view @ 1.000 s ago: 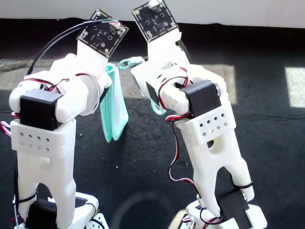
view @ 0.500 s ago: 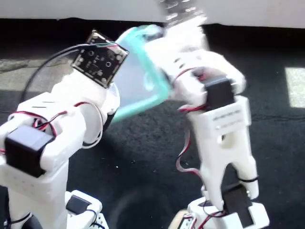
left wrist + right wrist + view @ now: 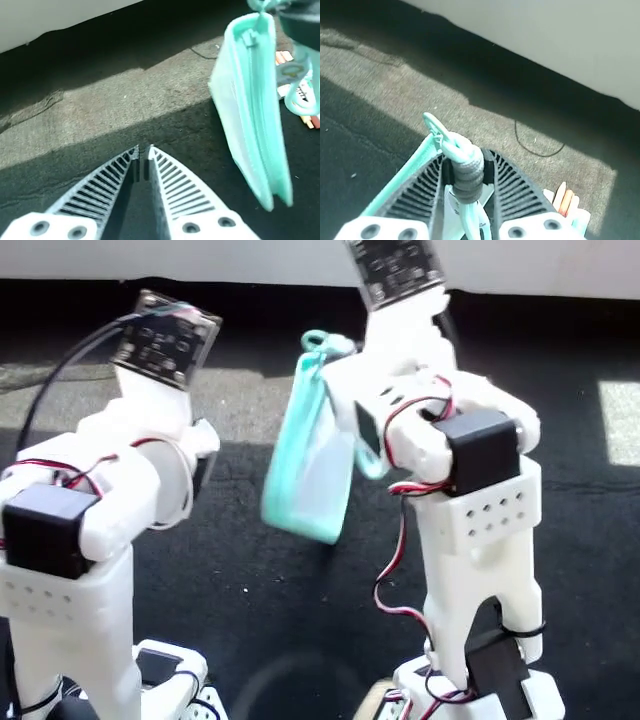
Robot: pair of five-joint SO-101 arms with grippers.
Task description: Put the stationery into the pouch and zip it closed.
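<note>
The teal pouch hangs in the air by its top end from my right gripper, which is shut on the pouch's cord and pull loop. The left wrist view has the pouch dangling upright, off to one side of my left gripper. That gripper is shut with nothing between its fingers and is apart from the pouch. A few stationery pieces lie on the dark mat beyond the pouch; the same stationery lies past the right gripper's finger.
A dark mat covers the table, with a sunlit band across it. A white wall runs along the far edge. Both arm bases stand at the near side.
The right arm swung the pouch up and to the right; it now hangs beside that arm. The left arm drew back to the left, away from the pouch.
</note>
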